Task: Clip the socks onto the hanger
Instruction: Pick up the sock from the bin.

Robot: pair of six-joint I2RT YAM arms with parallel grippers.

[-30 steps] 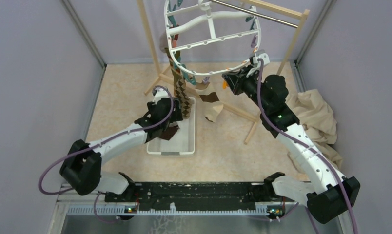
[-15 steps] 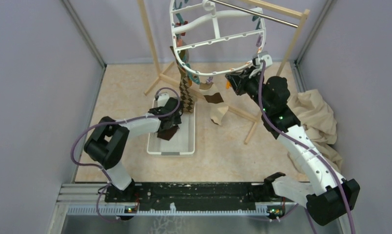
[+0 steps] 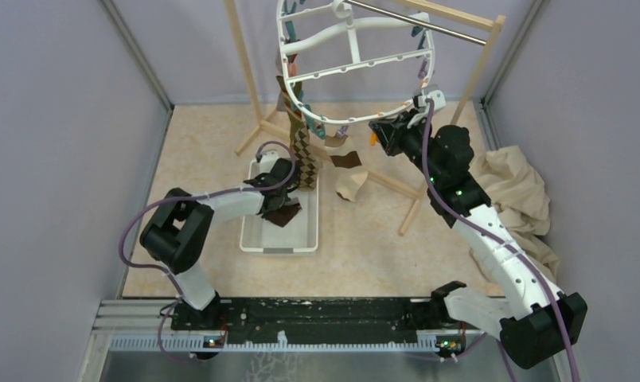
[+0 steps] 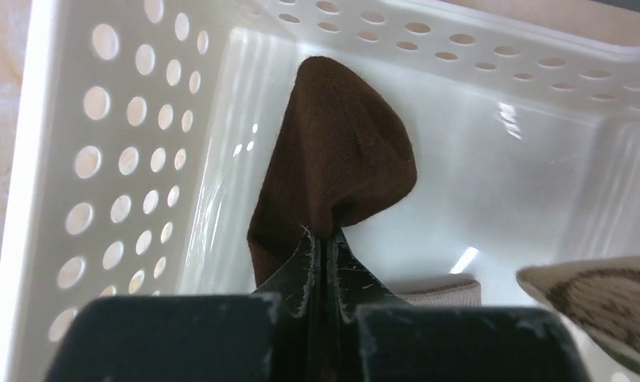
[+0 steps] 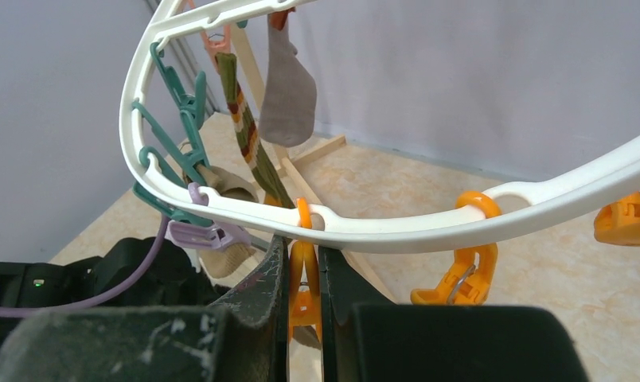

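Lifting stage, by judgement: one sock leaving its basket for a peg.

- Left pincer (image 4: 326, 247): closed flat on a pinch of the dark brown sock (image 4: 341, 159). The sock's body bulges just ahead of the tips, inside the white perforated basket (image 4: 62, 159) on the counter.
- Right pincer (image 5: 305, 263): closed around an orange peg (image 5: 303, 274) that hangs from the white hanger (image 5: 380, 227) rim just above the tips. Whether the peg's mouth is open cannot be told.
- Handling note: raise the sock straight clear of the basket wall. Offer a single edge, not a bunch. Steady the peg so the frame does not swing, and seat the fabric deep before letting go.
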